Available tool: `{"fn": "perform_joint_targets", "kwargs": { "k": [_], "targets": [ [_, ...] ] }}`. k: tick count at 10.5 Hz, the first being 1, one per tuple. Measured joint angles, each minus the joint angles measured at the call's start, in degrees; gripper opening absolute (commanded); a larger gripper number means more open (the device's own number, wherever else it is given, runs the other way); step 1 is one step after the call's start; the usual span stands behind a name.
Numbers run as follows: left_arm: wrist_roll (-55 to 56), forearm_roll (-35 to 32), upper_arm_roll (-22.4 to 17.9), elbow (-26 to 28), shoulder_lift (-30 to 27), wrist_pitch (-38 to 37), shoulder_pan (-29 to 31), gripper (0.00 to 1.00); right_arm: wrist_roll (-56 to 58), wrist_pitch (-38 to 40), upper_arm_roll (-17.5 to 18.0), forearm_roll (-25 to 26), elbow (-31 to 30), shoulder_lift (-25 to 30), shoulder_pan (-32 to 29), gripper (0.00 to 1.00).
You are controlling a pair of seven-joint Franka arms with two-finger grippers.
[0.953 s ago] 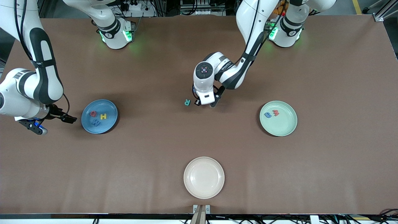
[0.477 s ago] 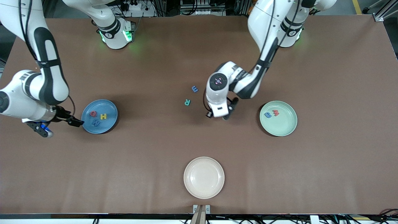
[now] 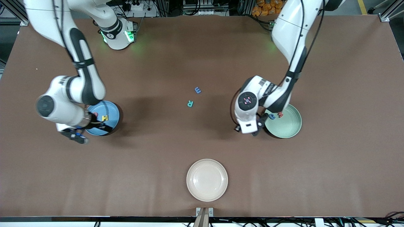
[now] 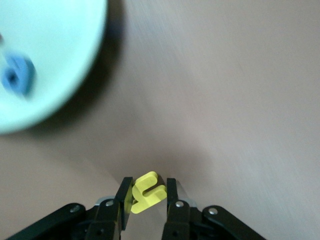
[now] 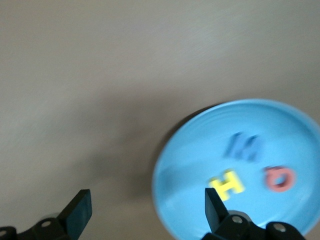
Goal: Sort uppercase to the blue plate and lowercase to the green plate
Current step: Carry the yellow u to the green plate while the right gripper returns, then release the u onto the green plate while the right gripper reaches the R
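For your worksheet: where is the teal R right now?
The teal R lies on the bare table mid-table, beside the blue E-shaped letter and nearer the front camera than it.

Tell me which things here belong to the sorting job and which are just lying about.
Job: blue plate, green plate, teal R, blue E-shaped letter, yellow h shut in left gripper.
Lying about: cream plate.

blue plate [image 3: 114,111]: sky-blue, holds yellow H [image 3: 104,118], red Q [image 5: 279,178], blue M [image 5: 243,146]
green plate [image 3: 288,124]: holds blue a [image 3: 272,116], red w [image 3: 280,114]
teal R [image 3: 190,103], blue E-shaped letter [image 3: 198,90]: flat on table, mid-table
yellow h [image 4: 146,192]: clamped in left gripper [image 4: 145,199]
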State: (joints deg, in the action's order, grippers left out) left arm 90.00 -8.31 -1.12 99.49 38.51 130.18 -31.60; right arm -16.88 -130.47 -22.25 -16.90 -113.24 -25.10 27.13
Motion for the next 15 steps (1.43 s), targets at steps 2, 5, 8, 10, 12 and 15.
{"fn": "perform_joint_targets", "kwargs": {
  "k": [2,5,8,10,12,15],
  "targets": [
    [-0.42,-3.59,0.13,0.61,-0.94,-1.59,1.76,0.21,-5.42,0.00,0.16,-0.06,0.16,-0.29,5.48,1.00],
    [-5.05,-4.25,0.22,1.80,-5.50,-5.76,3.02,0.21,-16.61,-0.47,6.53,-0.06,1.52,-0.28,7.34,1.00],
    [-6.84,-10.36,2.94,5.38,-8.98,-6.64,8.05,0.21,-26.59,-2.60,12.48,1.01,1.95,-0.84,7.90,1.00],
    [-7.83,-15.84,6.74,8.01,-9.46,-6.40,14.80,0.21,-35.94,-4.09,15.44,6.00,4.16,-3.56,10.30,1.00],
    [-10.63,-18.71,9.27,10.18,-9.65,-5.55,20.20,0.23,-42.01,-3.86,16.43,8.18,10.79,-8.93,14.19,1.00],
    [-13.33,-19.51,9.97,12.74,-9.77,-1.50,22.67,0.70,-42.92,-2.39,16.44,10.51,16.92,-14.08,16.50,1.00]
  ]
}}
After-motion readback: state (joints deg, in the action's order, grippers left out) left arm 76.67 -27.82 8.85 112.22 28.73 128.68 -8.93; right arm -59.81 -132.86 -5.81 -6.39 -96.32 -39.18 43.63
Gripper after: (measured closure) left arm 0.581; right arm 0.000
